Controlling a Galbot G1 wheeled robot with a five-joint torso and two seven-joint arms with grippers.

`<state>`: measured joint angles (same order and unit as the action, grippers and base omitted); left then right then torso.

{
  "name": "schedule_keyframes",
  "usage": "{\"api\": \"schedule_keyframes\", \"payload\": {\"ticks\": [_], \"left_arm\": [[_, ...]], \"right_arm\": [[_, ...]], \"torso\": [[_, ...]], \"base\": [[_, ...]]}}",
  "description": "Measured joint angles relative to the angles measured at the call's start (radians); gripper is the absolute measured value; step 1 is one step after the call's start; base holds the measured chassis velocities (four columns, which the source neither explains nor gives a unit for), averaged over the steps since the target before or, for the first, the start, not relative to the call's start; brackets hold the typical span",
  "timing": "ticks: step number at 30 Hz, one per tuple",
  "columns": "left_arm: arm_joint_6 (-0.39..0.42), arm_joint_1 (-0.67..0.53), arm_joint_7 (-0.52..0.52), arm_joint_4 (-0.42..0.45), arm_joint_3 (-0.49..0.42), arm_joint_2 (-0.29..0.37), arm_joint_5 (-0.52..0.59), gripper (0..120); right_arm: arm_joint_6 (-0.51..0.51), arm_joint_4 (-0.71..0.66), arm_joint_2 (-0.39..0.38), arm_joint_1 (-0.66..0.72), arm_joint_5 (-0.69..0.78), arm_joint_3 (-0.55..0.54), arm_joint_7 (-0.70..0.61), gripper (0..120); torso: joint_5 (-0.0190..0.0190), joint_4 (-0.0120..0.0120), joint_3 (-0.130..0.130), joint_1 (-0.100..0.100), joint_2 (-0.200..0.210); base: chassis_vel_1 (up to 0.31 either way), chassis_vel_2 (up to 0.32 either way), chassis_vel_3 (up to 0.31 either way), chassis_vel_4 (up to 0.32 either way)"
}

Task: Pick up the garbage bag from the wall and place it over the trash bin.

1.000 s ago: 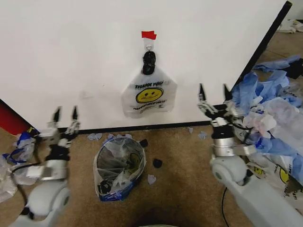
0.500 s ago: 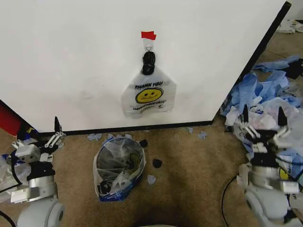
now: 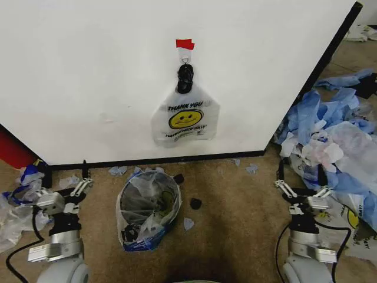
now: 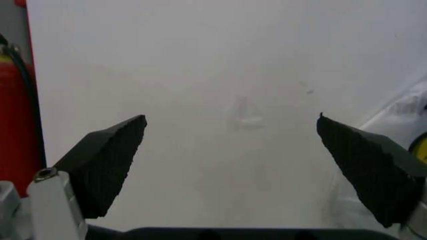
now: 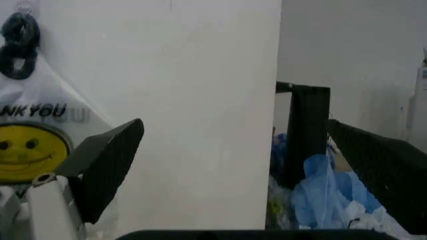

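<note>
The garbage bag (image 3: 184, 118), white with a yellow smiley and "THANK YOU" print, hangs by its knotted black handles from a small hook under red tape (image 3: 185, 43) on the white wall (image 3: 88, 71). The grey wire-mesh trash bin (image 3: 147, 209) stands on the carpet below it, lined with crumpled plastic. My left gripper (image 3: 66, 178) is low at the left of the bin, open and empty. My right gripper (image 3: 300, 180) is low at the right, open and empty. The right wrist view shows the bag (image 5: 33, 130) off to one side of the open right gripper (image 5: 233, 122). The left gripper (image 4: 230, 117) faces bare wall.
A heap of blue and white plastic bags (image 3: 336, 135) fills the floor at the right. More bags (image 3: 20, 194) and a red object (image 3: 12, 150) lie at the left by the wall's black baseboard (image 3: 177, 159). Small scraps (image 3: 195, 203) dot the carpet near the bin.
Both arms have dropped and drawn back from the wall toward my body, the grippers staying open. The bag and the bin have not moved.
</note>
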<state>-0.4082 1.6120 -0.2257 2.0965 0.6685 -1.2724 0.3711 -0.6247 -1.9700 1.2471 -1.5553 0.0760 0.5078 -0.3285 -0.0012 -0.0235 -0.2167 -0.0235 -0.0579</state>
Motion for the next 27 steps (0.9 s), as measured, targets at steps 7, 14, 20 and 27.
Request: {"api": "schedule_keyframes", "payload": {"ticks": [7, 14, 20, 27], "left_arm": [[0.037, -0.038, -0.015, -0.024, -0.015, 0.020, 0.004, 100], [0.036, -0.048, -0.016, -0.037, -0.015, 0.020, -0.012, 100], [0.035, -0.049, -0.017, -0.037, -0.015, 0.021, -0.013, 100], [0.034, -0.049, -0.017, -0.037, -0.014, 0.021, -0.013, 100]], "right_arm": [[0.007, 0.035, 0.026, 0.024, -0.009, -0.017, 0.003, 100], [0.008, 0.043, 0.028, 0.030, -0.012, -0.022, 0.004, 100], [0.009, 0.043, 0.027, 0.030, -0.011, -0.023, 0.004, 100], [0.009, 0.043, 0.027, 0.030, -0.010, -0.023, 0.004, 100]], "torso": [[0.0000, 0.0000, 0.000, 0.000, 0.000], [0.0000, -0.0002, 0.000, 0.000, 0.000], [0.0000, -0.0002, 0.000, 0.000, 0.000], [0.0000, -0.0002, 0.000, 0.000, 0.000]], "base": [[0.000, 0.000, 0.000, 0.000], [0.000, 0.000, 0.000, 0.000], [0.000, 0.000, 0.000, 0.000], [0.000, 0.000, 0.000, 0.000]]}}
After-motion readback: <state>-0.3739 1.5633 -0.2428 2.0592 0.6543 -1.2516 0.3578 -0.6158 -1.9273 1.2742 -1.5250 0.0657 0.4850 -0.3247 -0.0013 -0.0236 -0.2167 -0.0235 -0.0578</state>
